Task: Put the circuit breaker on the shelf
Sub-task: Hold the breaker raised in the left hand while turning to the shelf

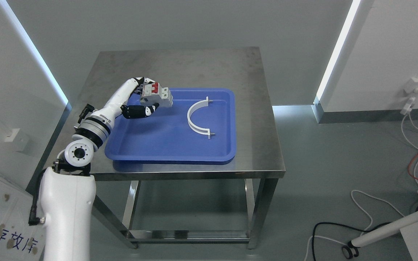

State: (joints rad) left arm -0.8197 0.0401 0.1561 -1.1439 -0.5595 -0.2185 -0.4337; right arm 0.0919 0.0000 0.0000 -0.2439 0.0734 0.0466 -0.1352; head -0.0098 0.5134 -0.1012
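Observation:
A grey circuit breaker (157, 95) with red switches is held in my left hand (147, 99), over the far left corner of a blue tray (165, 145). The fingers curl over its top and the black thumb wraps under it. It looks lifted a little off the tray floor. My left arm comes in from the lower left. The tray lies on a steel table (194, 65). My right arm does not show.
A white half-ring part (196, 117) lies in the tray's right half. The table has low crossbars (187, 214) under it. Cables (376, 214) and a white stand base lie on the floor at the right.

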